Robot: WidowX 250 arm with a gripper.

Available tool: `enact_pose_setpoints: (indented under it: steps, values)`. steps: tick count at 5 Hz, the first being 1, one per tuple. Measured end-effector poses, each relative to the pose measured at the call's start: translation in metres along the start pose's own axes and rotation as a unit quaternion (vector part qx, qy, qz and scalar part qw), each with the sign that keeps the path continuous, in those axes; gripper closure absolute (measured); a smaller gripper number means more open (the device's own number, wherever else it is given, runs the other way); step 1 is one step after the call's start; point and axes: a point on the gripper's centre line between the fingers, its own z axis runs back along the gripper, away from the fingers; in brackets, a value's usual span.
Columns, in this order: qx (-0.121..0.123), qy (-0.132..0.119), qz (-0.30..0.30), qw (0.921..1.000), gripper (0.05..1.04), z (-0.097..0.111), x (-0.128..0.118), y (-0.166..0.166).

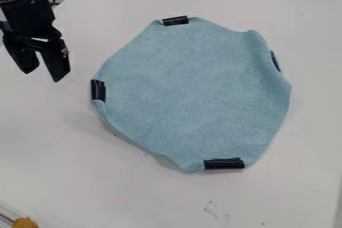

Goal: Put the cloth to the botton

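Observation:
The gripper (44, 76) hangs at the upper left of the camera view, its two fingers spread apart with nothing between them. To its right, and not touching it, a light blue cloth (194, 92) lies spread over the middle of the white table. The cloth has a rounded, uneven outline, with black pieces on its top, left, right and bottom edges. Its right edge looks slightly raised or folded near the black piece there.
The white table (280, 202) reaches to an edge at the top and another at the right. A yellow-orange object (25, 222) sits in the bottom left corner. Dark cables and other dark items lie beyond the table's top edge.

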Motion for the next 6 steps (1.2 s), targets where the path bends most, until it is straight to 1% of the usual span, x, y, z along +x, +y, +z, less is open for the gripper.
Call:
enact_pose_setpoints:
  steps: [1,2,3,4,5,6]
  values:
    - [-0.008,0.011,0.003,0.9999,0.083,-0.007,-0.001,-0.002]
    - [-0.008,0.021,-0.017,0.9996,0.083,-0.006,0.017,-0.023]
    - [0.009,0.014,-0.021,0.9996,0.083,-0.012,0.031,-0.047]
    - [0.04,-0.007,-0.019,0.999,0.083,-0.018,0.052,-0.08]
    - [0.08,-0.023,-0.01,0.9965,0.083,-0.037,0.073,-0.114]
    - [0.088,-0.017,-0.043,0.995,0.083,-0.052,0.105,-0.137]
